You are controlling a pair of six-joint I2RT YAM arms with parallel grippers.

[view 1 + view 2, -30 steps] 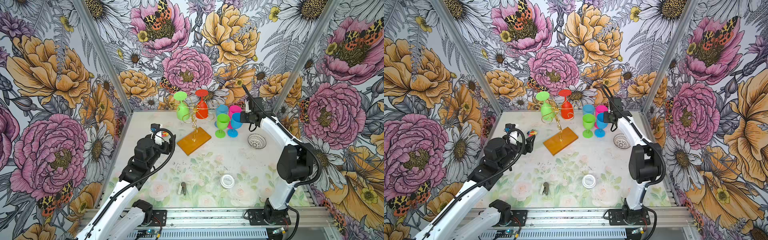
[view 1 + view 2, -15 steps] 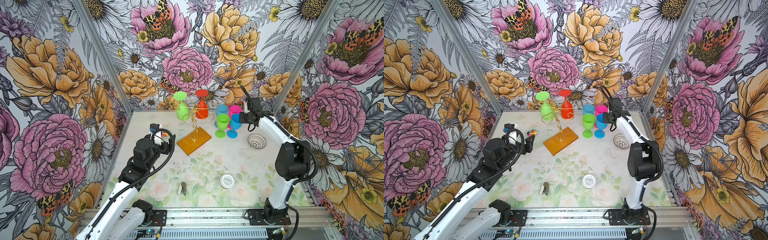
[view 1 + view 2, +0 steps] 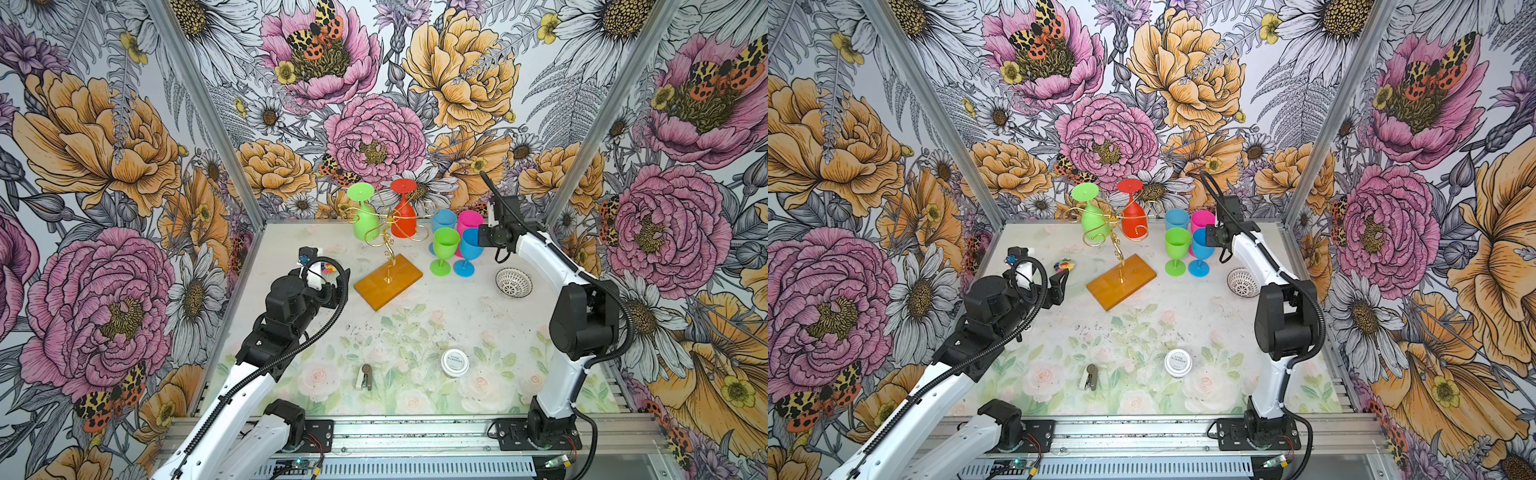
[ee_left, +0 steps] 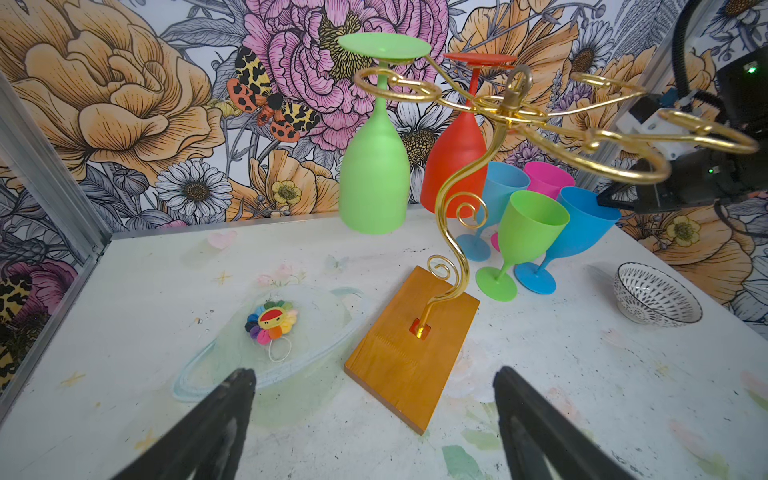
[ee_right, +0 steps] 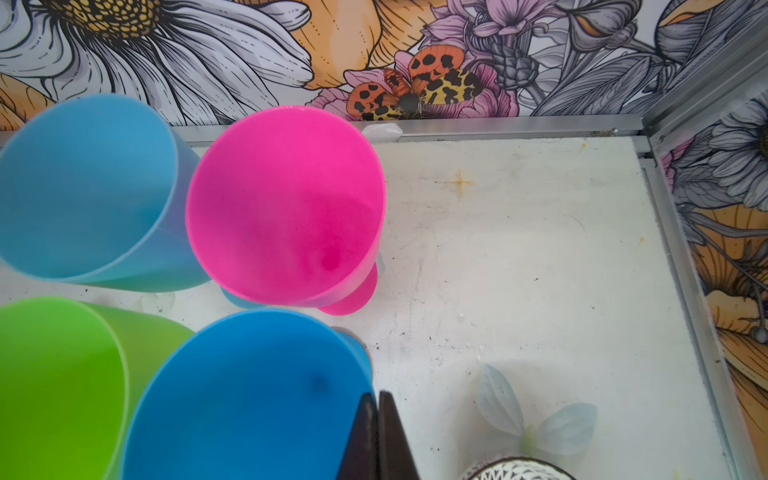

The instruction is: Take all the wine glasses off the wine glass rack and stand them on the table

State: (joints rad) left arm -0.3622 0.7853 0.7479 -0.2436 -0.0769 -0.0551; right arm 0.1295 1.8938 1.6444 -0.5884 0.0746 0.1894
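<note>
The wine glass rack [image 3: 390, 243], gold wire on an orange-brown wooden base [image 4: 411, 353], stands mid-table at the back. A green wine glass [image 3: 365, 222] and a red one [image 3: 404, 220] hang upside down from its arms. My left gripper [image 4: 374, 374] is open and empty, well above the table to the left of the base. To the right of the rack stand green [image 3: 445, 245], blue [image 3: 469, 249], pink [image 5: 286, 203] and light blue [image 5: 83, 187] glasses. My right gripper [image 5: 377, 395] is shut on the blue glass's rim, one fingertip inside and one outside.
A patterned bowl [image 3: 514, 282] sits right of the standing glasses, below the right forearm. A rainbow flower plush [image 4: 272, 322] lies on the printed table top left of the rack's base. A white round tin [image 3: 454, 362] and a small clip-like tool [image 3: 365, 377] lie near the front.
The right arm's elbow has shifted slightly to the left. The grippers, the rack and the glasses stand as before.
</note>
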